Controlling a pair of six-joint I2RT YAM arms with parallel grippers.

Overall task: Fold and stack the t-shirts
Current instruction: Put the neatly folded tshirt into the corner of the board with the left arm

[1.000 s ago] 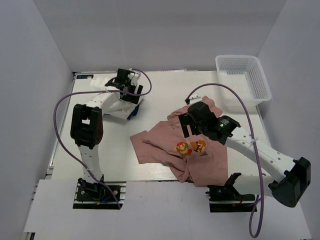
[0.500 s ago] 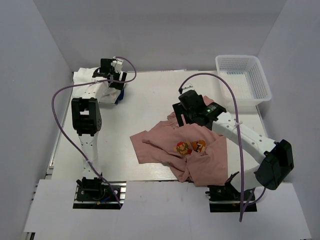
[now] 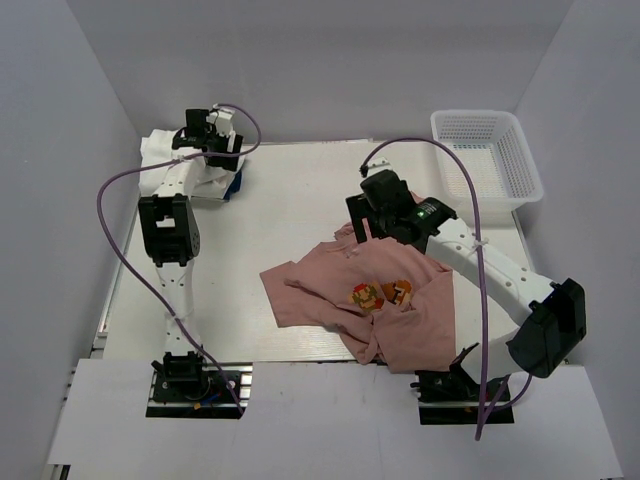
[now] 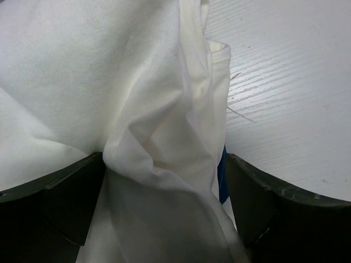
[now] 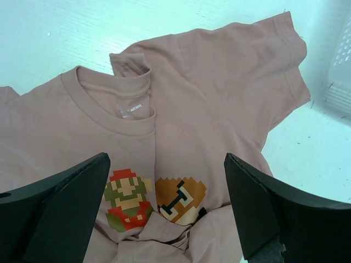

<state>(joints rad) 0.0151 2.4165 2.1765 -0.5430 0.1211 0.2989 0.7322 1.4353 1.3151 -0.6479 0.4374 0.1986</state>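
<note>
The dusty pink t-shirt (image 3: 350, 300) lies crumpled on the table's near right, with its cartoon print (image 5: 153, 197) face up and its collar (image 5: 118, 118) towards the back. My right gripper (image 3: 362, 234) hovers open above its collar end with nothing between the fingers (image 5: 71, 203). A white t-shirt (image 3: 160, 150) is bunched at the back left corner. My left gripper (image 3: 212, 152) is on it. In the left wrist view a fold of white cloth (image 4: 159, 109) lies between the wide-apart fingers (image 4: 258, 203), loose and not squeezed.
A white mesh basket (image 3: 487, 150) stands at the back right, its wall (image 5: 343, 71) close to the pink sleeve. Something blue (image 3: 236, 184) shows under the white cloth beside my left gripper. White walls close in the table on three sides.
My left gripper has swung left into the back left corner, and the white shirt went with it. The right gripper has drawn back from over the print towards the collar.
</note>
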